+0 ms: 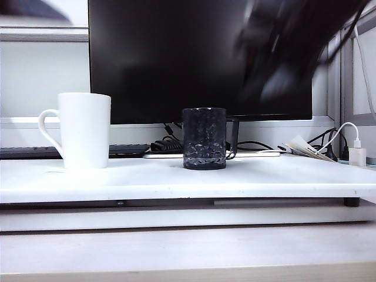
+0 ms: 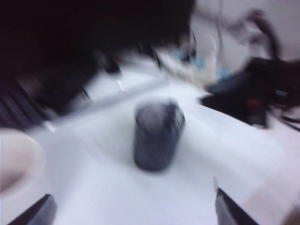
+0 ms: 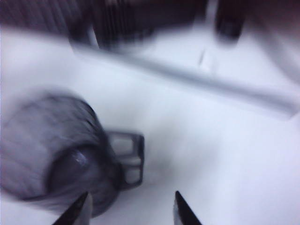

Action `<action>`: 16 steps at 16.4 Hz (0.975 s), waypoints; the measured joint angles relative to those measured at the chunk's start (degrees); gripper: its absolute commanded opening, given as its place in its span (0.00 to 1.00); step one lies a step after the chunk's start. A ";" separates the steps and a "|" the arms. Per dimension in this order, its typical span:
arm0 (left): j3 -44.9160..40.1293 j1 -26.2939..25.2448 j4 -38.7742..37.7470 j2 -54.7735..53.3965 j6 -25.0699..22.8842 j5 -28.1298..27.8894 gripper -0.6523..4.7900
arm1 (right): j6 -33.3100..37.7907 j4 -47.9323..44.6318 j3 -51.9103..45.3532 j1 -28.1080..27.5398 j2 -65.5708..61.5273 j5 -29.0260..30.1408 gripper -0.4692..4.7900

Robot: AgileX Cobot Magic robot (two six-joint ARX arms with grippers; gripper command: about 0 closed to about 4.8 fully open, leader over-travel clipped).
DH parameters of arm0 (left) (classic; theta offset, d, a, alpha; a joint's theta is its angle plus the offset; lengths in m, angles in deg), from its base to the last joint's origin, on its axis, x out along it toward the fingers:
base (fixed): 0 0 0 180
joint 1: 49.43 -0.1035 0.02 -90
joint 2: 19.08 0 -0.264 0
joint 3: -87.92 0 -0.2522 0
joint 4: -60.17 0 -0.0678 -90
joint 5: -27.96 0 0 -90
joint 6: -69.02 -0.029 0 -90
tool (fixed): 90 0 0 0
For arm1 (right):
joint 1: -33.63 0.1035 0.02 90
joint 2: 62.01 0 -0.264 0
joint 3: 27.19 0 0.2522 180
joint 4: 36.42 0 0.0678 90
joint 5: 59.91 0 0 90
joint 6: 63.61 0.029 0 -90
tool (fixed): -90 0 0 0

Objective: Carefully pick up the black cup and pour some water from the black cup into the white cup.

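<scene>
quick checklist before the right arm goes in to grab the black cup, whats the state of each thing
1. black cup upright on the white table: ok.
2. white cup upright and apart from the black cup: ok.
3. right gripper jaws apart, nothing held: ok.
4. Right gripper lined up on the cup's handle: not ok, it hangs above and short of it.
5. left gripper open and clear of both cups: ok.
6. Water level in the black cup: cannot tell, the views are blurred.

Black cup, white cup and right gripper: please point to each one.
black cup [image 1: 204, 138], exterior view, middle of its side wall.
white cup [image 1: 86, 129], exterior view, middle of its body.
right gripper [image 3: 131, 208], right wrist view, midway between fingertips.
</scene>
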 measured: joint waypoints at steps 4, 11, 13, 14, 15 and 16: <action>0.04 -0.02 -3.04 16.81 -1.66 -10.12 1.00 | -3.08 4.07 0.00 0.00 22.29 -4.17 0.52; 0.44 0.07 -24.92 45.92 2.27 -15.91 1.00 | -2.82 32.46 -1.60 0.17 61.35 -3.02 0.51; -1.77 -0.02 -26.21 45.29 5.14 -14.21 1.00 | -1.29 32.37 -9.11 0.09 66.36 -1.44 0.51; -8.55 0.02 -22.32 44.44 6.99 -11.76 1.00 | 1.44 27.71 -18.99 0.33 68.17 1.51 0.51; -12.85 0.02 -19.87 44.52 7.41 -11.50 1.00 | 2.16 23.58 -24.55 0.22 68.39 1.95 0.51; -16.44 0.02 -17.07 44.39 7.61 -11.41 1.00 | 2.40 17.29 -30.05 0.15 68.41 2.95 0.51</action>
